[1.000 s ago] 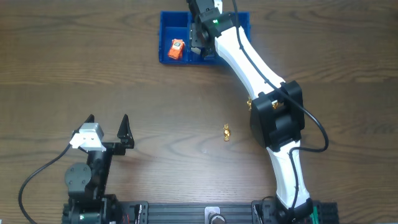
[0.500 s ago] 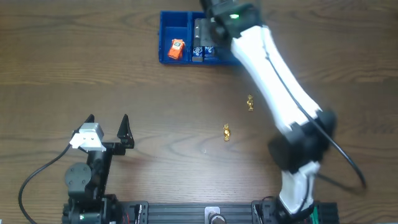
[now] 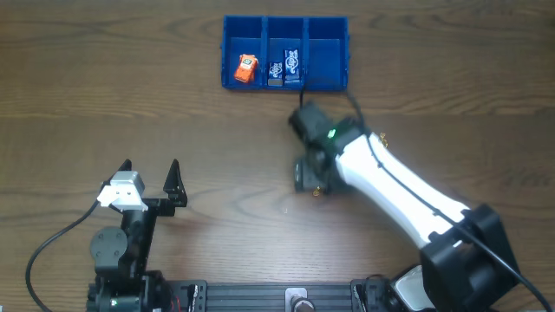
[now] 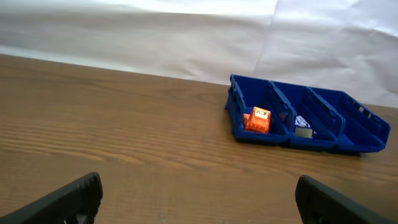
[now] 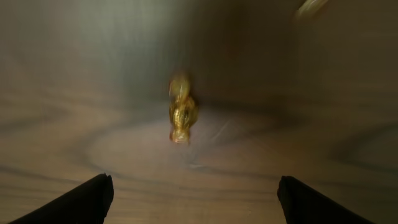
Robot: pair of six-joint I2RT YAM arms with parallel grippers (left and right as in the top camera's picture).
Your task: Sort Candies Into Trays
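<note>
The blue tray [image 3: 329, 52] with three compartments stands at the far edge of the table. An orange candy [image 3: 248, 69] lies in its left compartment and blue and silver candies [image 3: 286, 68] lie in the middle one. My right gripper [image 3: 309, 176] hangs open just over a gold candy [image 3: 317, 191] on the table's middle. In the right wrist view that gold candy [image 5: 181, 111] lies ahead of the open gripper [image 5: 196, 200], not between its fingers. A second gold candy [image 3: 381, 137] peeks out beside the right arm. My left gripper [image 3: 150, 173] stands open near the left base, holding nothing.
In the left wrist view the blue tray [image 4: 348, 118] with the orange candy [image 4: 259, 120] stands well beyond the open left gripper [image 4: 199, 205], with bare wood between. A white sheet hangs behind the table. The right arm lies slantwise across the right half.
My right gripper has swung from the tray's middle compartment back down to the gold candy at the table's middle. A blue candy now lies uncovered in the middle compartment. The left arm kept still.
</note>
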